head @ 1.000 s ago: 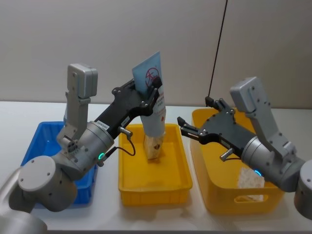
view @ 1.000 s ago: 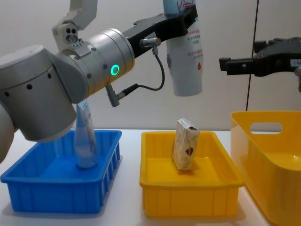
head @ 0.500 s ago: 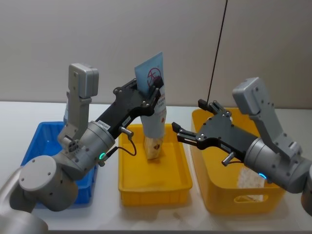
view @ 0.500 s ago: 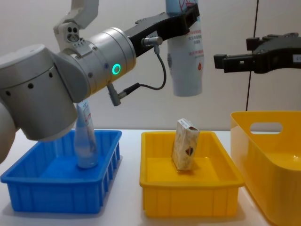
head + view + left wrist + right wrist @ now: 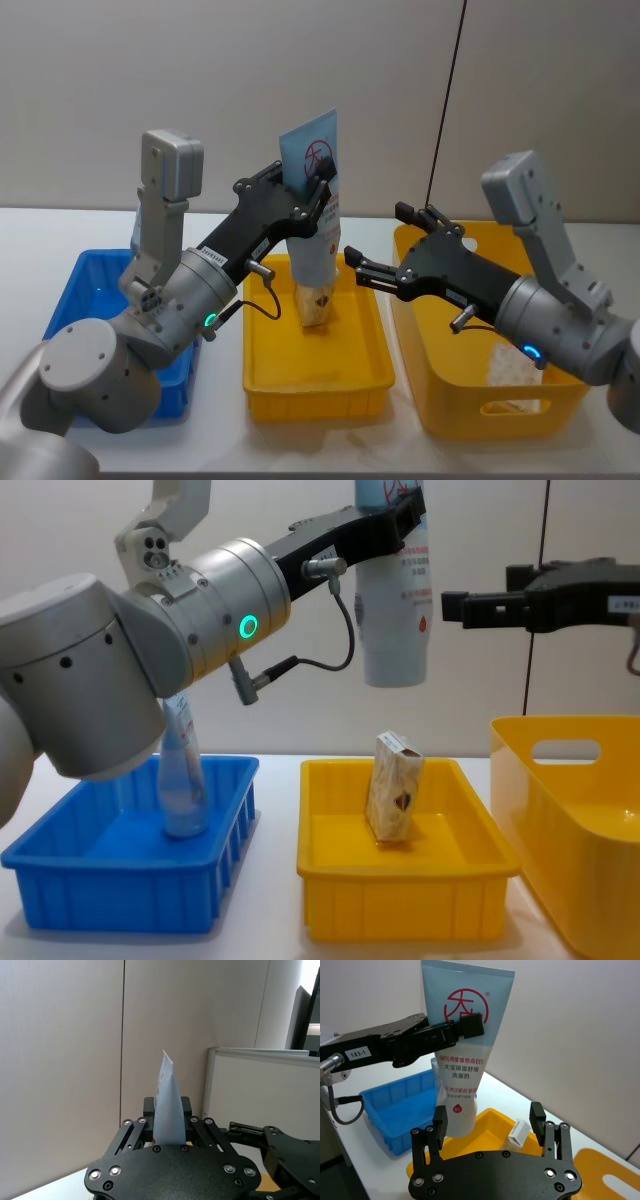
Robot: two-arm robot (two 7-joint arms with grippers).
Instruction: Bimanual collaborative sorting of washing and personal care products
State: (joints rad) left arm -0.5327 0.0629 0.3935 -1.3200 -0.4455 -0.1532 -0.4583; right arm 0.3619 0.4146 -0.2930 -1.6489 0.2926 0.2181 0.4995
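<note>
We hold one tube pinched in the left tool above the middle bin; right tool spread beside it. One tube binned, packet in the middle bin left.

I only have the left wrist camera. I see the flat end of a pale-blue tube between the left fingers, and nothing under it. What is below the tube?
Observer: The pale-blue translucent squeeze tube hangs cap down in the left gripper, above the shallow yellow plastic bin. A small beige rectangular packet stands in that bin.
Operator: Is the right gripper ready to take it?
Observer: The right gripper has its fingers open and points at the tube from the side without touching it.
Operator: And the other tube?
Observer: A second pale-blue tube stands in the blue plastic bin.
</note>
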